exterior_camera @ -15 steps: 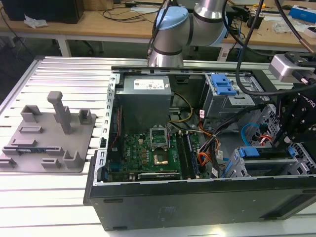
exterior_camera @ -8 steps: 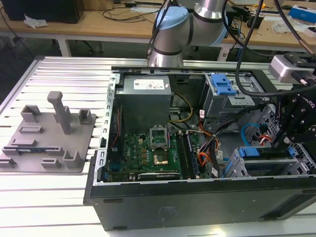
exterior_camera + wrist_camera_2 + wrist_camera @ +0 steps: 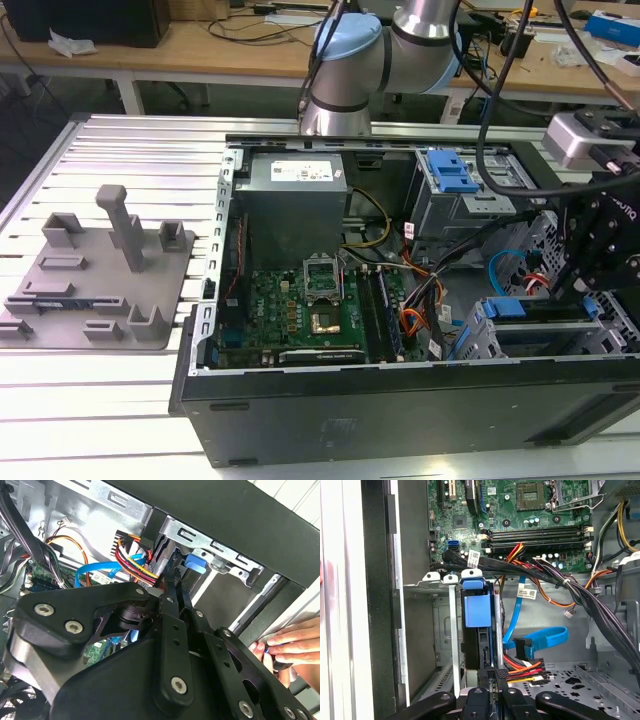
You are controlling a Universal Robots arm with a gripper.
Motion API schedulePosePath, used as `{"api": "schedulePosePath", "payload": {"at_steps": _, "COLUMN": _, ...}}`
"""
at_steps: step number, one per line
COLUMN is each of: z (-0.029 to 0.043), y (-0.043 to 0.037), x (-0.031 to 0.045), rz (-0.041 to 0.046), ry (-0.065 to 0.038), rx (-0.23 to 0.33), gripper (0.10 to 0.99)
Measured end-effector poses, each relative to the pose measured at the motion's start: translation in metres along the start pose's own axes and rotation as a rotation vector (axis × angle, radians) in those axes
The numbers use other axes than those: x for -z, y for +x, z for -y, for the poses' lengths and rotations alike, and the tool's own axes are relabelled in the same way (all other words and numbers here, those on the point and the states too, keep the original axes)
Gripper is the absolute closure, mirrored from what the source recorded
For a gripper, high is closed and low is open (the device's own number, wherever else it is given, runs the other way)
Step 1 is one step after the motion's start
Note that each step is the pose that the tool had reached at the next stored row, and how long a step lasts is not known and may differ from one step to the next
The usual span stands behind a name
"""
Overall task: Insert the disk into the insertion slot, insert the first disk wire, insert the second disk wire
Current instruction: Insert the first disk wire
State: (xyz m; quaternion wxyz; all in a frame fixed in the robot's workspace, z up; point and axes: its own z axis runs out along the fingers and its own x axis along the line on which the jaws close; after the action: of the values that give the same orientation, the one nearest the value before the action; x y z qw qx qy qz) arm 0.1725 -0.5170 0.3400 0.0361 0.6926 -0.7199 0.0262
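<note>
Claw (image 3: 490, 676), fingers together, hangs by the disk (image 3: 477, 612), which sits in its slot (image 3: 453, 630), so wires (image 3: 522, 668) can plug in.

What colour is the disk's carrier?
The carrier is bright blue, clearest in the first wrist view.

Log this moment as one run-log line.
disk in slot | gripper at disk's rear end | red-yellow wires beside gripper | blue cable nearby | hand at case edge

Disk (image 3: 477, 612) largely hidden inside insertion slot (image 3: 453, 640)
</note>
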Motion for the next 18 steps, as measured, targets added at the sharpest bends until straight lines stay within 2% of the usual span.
{"api": "schedulePosePath", "payload": {"at_steps": 16, "z": -0.0001, "y": 0.0002, "x": -0.0033, "rz": -0.0001, "ry": 0.000, "rx": 0.000, "gripper": 0.922}}
{"api": "schedulePosePath", "payload": {"at_steps": 17, "z": -0.0003, "y": 0.0002, "x": -0.0035, "rz": 0.0004, "ry": 0.000, "rx": 0.000, "gripper": 0.914}}
{"api": "schedulePosePath", "payload": {"at_steps": 18, "z": -0.0004, "y": 0.0002, "x": -0.0034, "rz": 0.0004, "ry": 0.000, "rx": 0.000, "gripper": 0.855}}
